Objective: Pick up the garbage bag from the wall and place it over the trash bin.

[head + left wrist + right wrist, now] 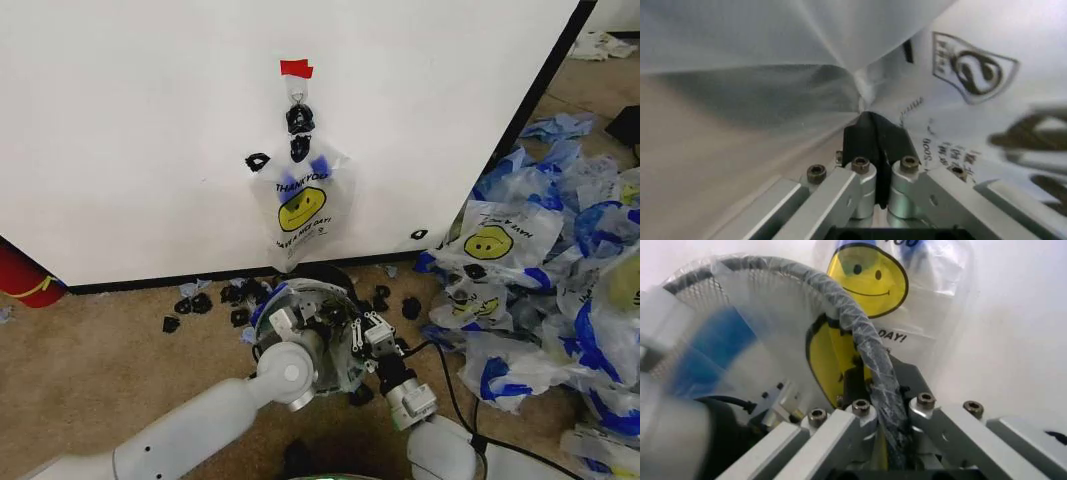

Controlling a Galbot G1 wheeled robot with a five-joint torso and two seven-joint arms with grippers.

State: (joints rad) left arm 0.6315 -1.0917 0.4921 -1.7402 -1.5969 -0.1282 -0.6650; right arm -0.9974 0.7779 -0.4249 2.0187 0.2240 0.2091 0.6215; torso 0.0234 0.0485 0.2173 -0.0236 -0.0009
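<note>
While the left gripper point(870, 131) pushes against the garbage bag point(807, 95), the right gripper point(883, 390) clamps the trash bin point(860, 335) rim.

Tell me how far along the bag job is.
Done: a garbage bag is off the wall and draped on the trash bin. In hand: left gripper pushes against its film, right gripper clamps it at the rim. Left: seating it fully. An identical bag hangs on the hook.
</note>
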